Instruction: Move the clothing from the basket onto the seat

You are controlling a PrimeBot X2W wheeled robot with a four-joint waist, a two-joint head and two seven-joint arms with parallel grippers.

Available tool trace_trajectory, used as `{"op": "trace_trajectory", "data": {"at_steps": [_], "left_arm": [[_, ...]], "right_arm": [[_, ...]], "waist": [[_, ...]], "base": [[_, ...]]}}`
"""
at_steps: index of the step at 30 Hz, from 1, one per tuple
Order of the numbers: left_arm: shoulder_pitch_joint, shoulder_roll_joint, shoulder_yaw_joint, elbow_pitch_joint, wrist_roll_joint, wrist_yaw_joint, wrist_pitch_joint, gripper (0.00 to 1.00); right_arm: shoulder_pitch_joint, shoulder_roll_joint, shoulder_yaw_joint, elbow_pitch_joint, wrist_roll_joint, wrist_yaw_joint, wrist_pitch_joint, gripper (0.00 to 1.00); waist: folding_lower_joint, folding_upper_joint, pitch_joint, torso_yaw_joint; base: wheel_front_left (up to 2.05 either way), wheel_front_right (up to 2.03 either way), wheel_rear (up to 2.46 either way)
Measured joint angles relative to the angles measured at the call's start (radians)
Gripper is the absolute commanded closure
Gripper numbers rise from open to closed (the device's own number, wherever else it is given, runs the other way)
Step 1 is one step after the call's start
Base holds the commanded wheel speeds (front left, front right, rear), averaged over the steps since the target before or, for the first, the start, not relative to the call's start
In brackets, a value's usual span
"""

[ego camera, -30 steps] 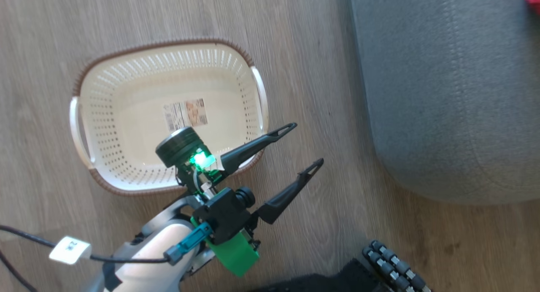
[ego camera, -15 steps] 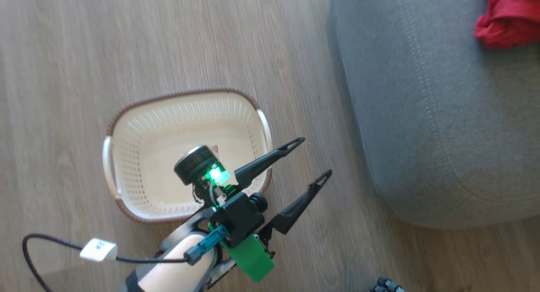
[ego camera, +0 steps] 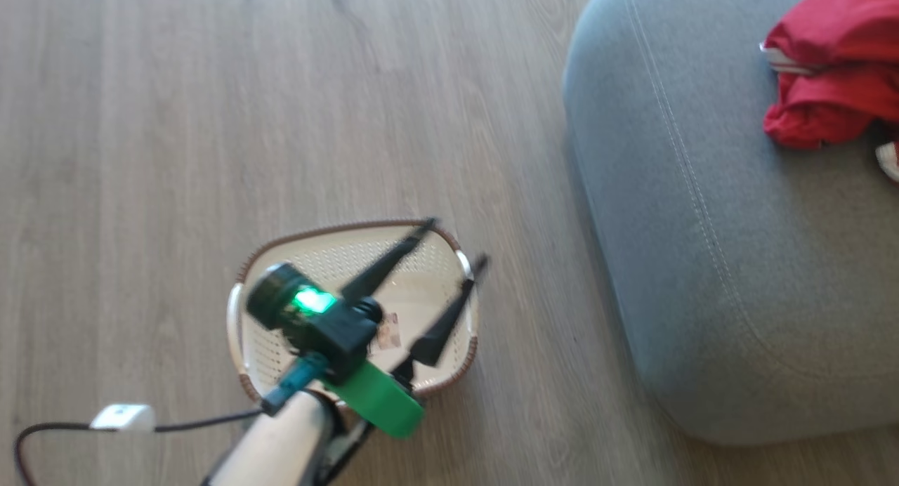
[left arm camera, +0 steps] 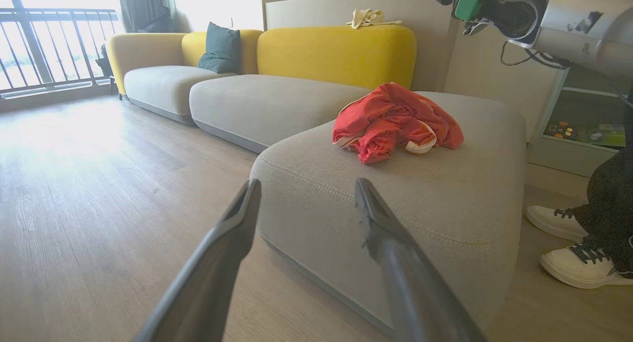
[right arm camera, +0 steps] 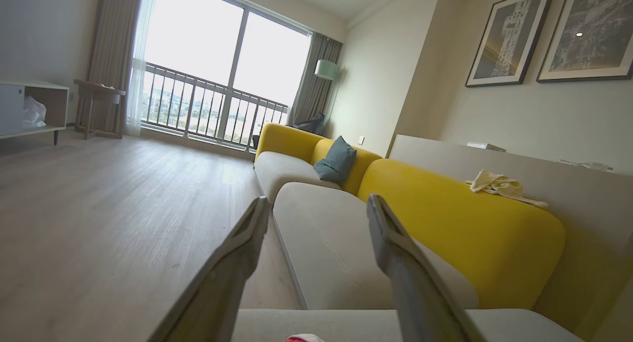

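Note:
The clothing lies in a crumpled red heap with white trim on the grey seat at the right of the head view. On the wood floor sits the cream basket, holding nothing but its label. My left gripper hangs open and empty over the basket's right end. In the left wrist view, that gripper points at the seat, with the clothing lying on top beyond it. My right gripper is open and empty above the seat, with a red sliver of clothing at the bottom edge.
A long sofa with yellow backs and a teal cushion runs behind the seat. A person's white shoes stand on the floor right of the seat. My right arm hangs above it. A black cable hangs from my left arm.
The head camera has tilted up, so the basket sits lower and smaller and more of the clothing on the seat has come into view. My left gripper's fingers now lie over the basket.

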Motion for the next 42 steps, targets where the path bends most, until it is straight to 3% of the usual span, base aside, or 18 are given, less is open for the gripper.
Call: {"op": "trace_trajectory", "data": {"at_steps": [6,14,19,23,31,42], "left_arm": [[0.023,-0.010,0.133,0.036,0.002,0.001,0.000,0.00],[0.047,-0.031,0.297,0.042,0.020,0.003,0.000,0.00],[0.097,-0.054,0.400,0.067,0.038,0.083,0.000,0.00],[0.099,-0.061,0.423,0.067,0.064,0.107,0.000,0.00],[0.156,-0.068,0.437,0.068,0.073,0.110,0.000,0.00],[0.177,-0.072,0.430,0.057,0.034,0.116,0.000,0.00]], "right_arm": [[0.109,0.022,0.045,-0.142,0.052,0.000,-0.003,0.00],[0.230,0.125,0.111,-0.300,0.168,0.000,-0.003,0.00],[0.321,0.144,0.183,-0.334,0.221,0.000,-0.003,0.00],[0.380,0.165,0.234,-0.338,0.257,0.000,-0.003,0.00],[0.501,0.216,0.300,-0.325,0.240,0.000,-0.003,0.00],[0.596,0.290,0.304,-0.301,0.189,0.000,-0.003,0.00]], "waist": [[0.0000,0.0000,-0.054,0.044],[0.0000,0.0000,-0.105,0.116],[0.0000,0.0000,-0.121,0.155],[0.0000,0.0000,-0.134,0.185],[0.0000,0.0000,-0.155,0.236],[0.0000,0.0000,-0.134,0.264]], "base": [[0.00,0.00,0.00],[0.00,0.00,0.00],[0.00,0.00,0.00],[0.00,0.00,0.00],[0.00,0.00,0.00],[0.00,0.00,0.00]]}}
